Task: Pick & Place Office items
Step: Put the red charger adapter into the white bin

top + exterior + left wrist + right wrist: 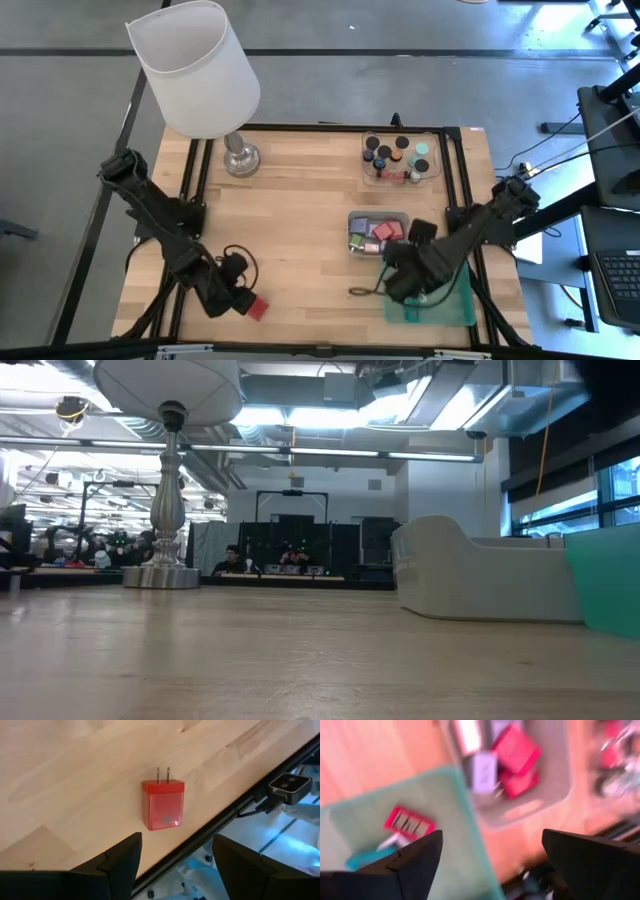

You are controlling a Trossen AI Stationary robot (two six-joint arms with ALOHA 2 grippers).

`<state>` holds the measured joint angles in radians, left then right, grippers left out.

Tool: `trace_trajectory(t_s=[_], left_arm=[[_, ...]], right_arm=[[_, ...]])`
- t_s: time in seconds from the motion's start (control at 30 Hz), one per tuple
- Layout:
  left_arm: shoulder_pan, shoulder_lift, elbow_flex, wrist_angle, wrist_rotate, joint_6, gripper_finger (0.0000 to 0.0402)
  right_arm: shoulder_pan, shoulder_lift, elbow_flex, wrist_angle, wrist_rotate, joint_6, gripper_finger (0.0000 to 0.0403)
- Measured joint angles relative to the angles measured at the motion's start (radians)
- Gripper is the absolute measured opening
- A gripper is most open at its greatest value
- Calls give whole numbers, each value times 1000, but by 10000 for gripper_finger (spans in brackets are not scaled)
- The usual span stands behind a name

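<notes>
Now | red block [163, 806] just ahead of open L tool [176, 865] | apart

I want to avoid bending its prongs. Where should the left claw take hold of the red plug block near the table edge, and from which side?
Probably grip the red plug block across its two long side faces, coming from straight above. It lies flat, prongs pointing away from the open left claw.

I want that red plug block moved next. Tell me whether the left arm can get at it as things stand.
Probably yes. The red plug block lies alone on bare wood near the table edge, just ahead of the left end effector, whose fingers stand open with nothing between them.
</notes>
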<state>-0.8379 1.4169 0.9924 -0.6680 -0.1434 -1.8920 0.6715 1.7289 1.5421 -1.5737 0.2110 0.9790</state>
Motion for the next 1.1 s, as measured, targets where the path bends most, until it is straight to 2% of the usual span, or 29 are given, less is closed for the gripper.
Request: trace_trajectory(t_s=[0.13, 0.27, 0.53, 0.83, 1.1], left_arm=[[-34, 45, 0, 39, -72, -15, 239], [-39, 101, 0, 85, -102, 14, 242], [-30, 223, 0, 151, -97, 8, 270], [-30, 360, 6, 224, -35, -58, 283], [-30, 374, 4, 249, -57, -47, 282]], right_arm=[[-74, -42, 0, 1, 71, -73, 345], [-138, -63, 0, 3, 87, -152, 345], [-216, -69, 0, 15, 88, -264, 346], [-245, -69, 0, 50, 88, -343, 346], [-266, -69, 0, 76, 88, -389, 346]])
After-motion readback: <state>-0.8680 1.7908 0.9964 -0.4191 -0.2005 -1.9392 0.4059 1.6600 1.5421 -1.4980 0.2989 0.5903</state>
